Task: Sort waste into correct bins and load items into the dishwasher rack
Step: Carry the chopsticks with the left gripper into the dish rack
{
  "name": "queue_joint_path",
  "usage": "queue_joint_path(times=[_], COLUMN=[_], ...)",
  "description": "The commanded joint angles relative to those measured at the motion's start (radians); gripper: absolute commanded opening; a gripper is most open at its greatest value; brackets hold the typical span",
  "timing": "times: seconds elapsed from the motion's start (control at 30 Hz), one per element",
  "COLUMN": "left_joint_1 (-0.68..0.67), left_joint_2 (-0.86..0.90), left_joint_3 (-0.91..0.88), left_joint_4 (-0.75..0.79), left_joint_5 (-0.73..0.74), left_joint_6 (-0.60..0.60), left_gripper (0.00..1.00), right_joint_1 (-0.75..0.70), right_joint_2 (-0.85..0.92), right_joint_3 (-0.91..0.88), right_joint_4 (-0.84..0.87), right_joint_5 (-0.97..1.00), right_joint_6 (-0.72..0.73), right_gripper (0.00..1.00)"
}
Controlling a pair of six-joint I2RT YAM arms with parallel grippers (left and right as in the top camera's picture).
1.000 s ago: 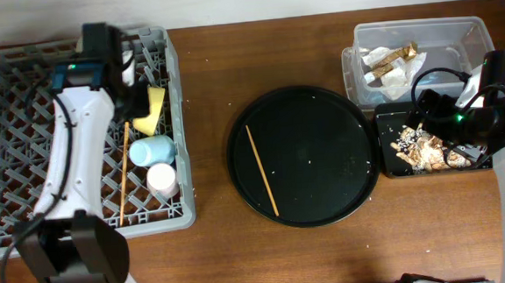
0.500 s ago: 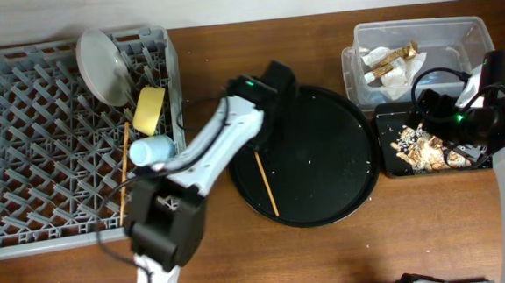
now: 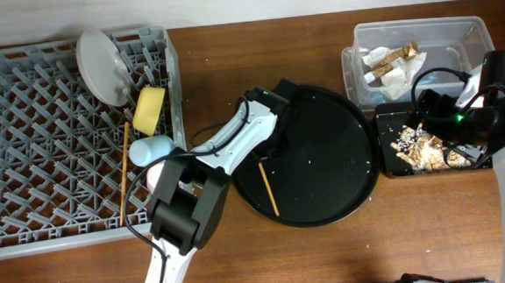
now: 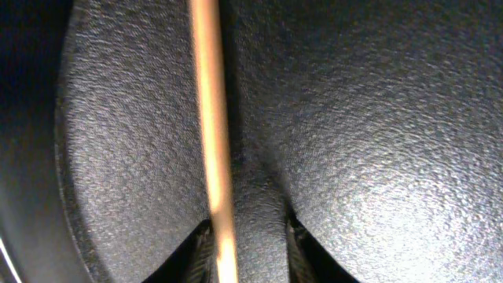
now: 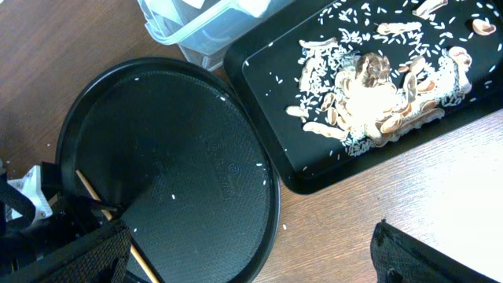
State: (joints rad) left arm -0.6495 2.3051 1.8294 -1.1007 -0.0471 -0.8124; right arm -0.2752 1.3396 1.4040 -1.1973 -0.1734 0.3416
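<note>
Dark wooden table (image 3: 230, 64): left gripper (image 4: 245, 248) is straddling the thin brown wooden chopstick (image 3: 269, 190) lying on the large round black tray (image 3: 332, 154), jaws narrowly apart (not pinching yet); centring it before closing seems wise.

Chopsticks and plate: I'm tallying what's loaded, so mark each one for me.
Racked chopstick (image 3: 124, 173), overhead view, mid-shaft.
Loose chopstick (image 3: 269, 190), overhead view, mid-shaft.
Plate (image 3: 102, 61), overhead view, centre of its face.
</note>
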Motion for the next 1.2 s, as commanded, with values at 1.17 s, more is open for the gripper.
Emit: queue_joint_path(times=[1.17], left_joint_1=[0.61], left_joint_2=[-0.113], left_joint_3=[0.466], left_joint_4=[-0.585], left_joint_5=[-0.222], left_joint_6=[0.754], left_gripper=[0.01], right_joint_1=[-0.007], right_joint_2=[-0.008], right_joint_3=[0.004], right_joint_4=[0.0], right_joint_5=[0.01], right_joint_6=[0.008], right_gripper=[0.98])
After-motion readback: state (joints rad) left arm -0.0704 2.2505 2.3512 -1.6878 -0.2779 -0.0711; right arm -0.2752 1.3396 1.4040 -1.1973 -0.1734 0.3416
